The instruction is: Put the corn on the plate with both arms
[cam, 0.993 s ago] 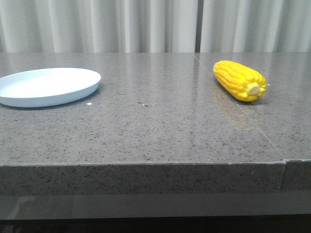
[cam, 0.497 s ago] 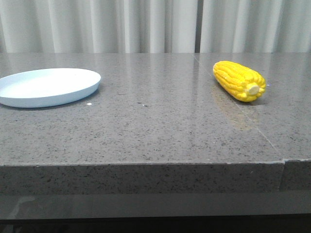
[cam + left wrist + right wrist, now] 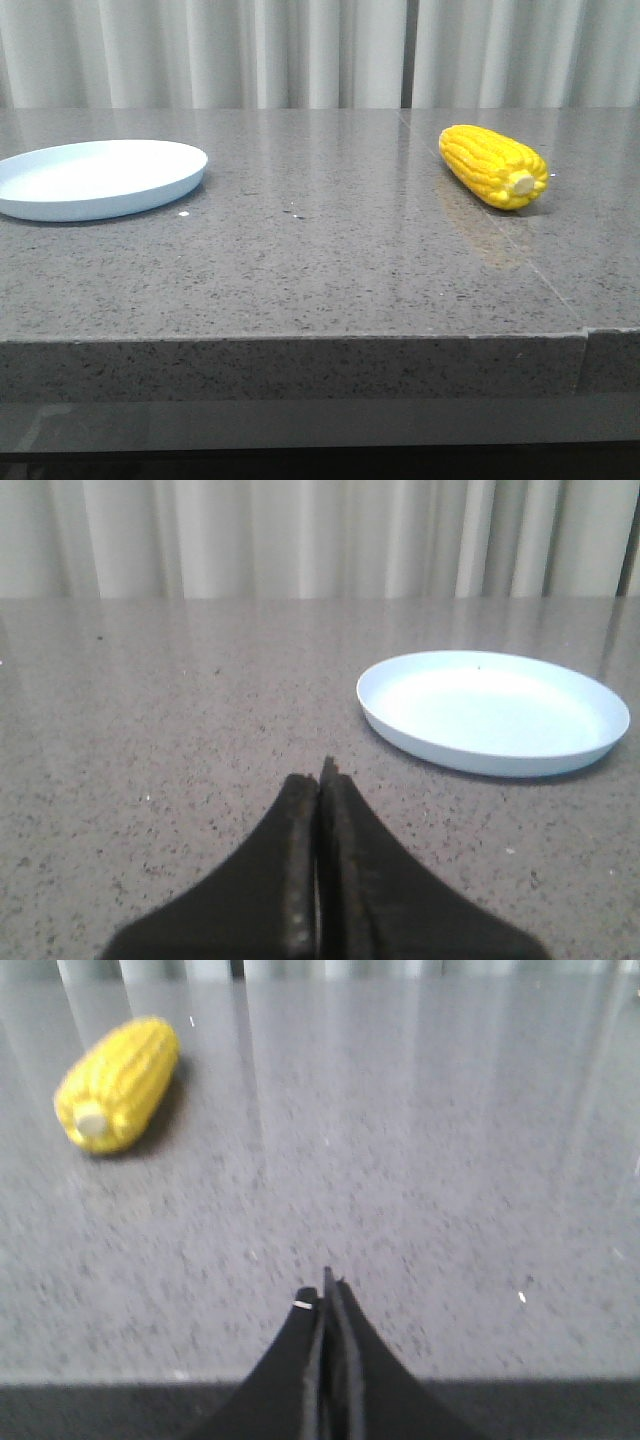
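The yellow corn (image 3: 494,166) lies on the grey stone table at the right, pale stem end toward the front. It also shows in the right wrist view (image 3: 118,1083). The pale blue-white plate (image 3: 98,178) sits empty at the left and shows in the left wrist view (image 3: 494,711). My left gripper (image 3: 320,776) is shut and empty, well above the table, short of the plate. My right gripper (image 3: 325,1290) is shut and empty near the table's front edge, well apart from the corn. Neither gripper shows in the front view.
The grey speckled table (image 3: 320,260) has a front edge and a seam (image 3: 585,340) at the right. Pale curtains (image 3: 320,50) hang behind the table.
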Available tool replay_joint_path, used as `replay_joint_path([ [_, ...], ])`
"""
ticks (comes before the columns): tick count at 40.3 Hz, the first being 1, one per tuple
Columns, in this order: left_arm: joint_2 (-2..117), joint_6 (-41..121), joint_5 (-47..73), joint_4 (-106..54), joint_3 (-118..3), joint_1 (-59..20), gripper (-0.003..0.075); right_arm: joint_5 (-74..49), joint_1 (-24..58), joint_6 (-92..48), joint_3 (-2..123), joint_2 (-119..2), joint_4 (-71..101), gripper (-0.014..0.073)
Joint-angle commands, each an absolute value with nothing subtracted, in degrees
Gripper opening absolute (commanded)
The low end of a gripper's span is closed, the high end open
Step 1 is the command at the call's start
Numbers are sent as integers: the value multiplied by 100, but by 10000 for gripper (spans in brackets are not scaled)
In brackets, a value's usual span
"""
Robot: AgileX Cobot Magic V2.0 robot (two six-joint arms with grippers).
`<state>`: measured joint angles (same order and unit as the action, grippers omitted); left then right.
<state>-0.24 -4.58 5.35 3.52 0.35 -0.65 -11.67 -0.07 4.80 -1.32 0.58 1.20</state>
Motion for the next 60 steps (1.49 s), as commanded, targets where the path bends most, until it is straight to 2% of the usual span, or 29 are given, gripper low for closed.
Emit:
replay_joint_path([
  [1, -135, -468, -449, 313, 22, -58, -20, -681, -38, 425, 274, 130, 357, -91],
  [11, -83, -468, -509, 337, -978, -58, -20, -1658, -38, 425, 1583, 30, 377, -89],
  [22, 1306, -468, 922, 794, -2694, -58, -20, -2150, -38, 425, 2996, -1486, 377, -89],
  [28, 2094, -468, 1102, 742, -3088, -70, -20, -2026, -38, 425, 3369, -2434, 377, -89],
  [33, 2269, -468, 997, 728, -3104, -70, -20, -1949, -38, 425, 3376, -2695, 377, -89],
  [37, 2277, -468, 1022, 728, -3104, -70, -6, -1944, -38, 425, 3376, -2701, 377, -37],
  [41, 2277, -468, 1079, 728, -3079, -70, 133, -1944, -38, 425, 3376, -2701, 377, 140],
  [43, 2277, -468, 1127, 728, -3070, -70, 265, -1951, -38, 425, 3376, -2701, 377, 250],
  [44, 2277, -468, 1153, 728, -3066, -70, 339, -1951, -38, 425, 3376, -2701, 377, 331],
  [47, 2277, -468, 1168, 728, -3044, -70, 533, -1951, -38, 425, 3376, -2701, 377, 476],
  [50, 2277, -468, 1168, 728, -3044, -70, 658, -1945, -38, 425, 3376, -2701, 377, 584],
  [53, 2277, -468, 1168, 728, -3044, -70, 687, -1945, -38, 425, 3371, -2701, 377, 627],
  [60, 2277, -468, 1158, 728, -3044, -70, 645, -1956, -38, 425, 3367, -2701, 377, 624],
])
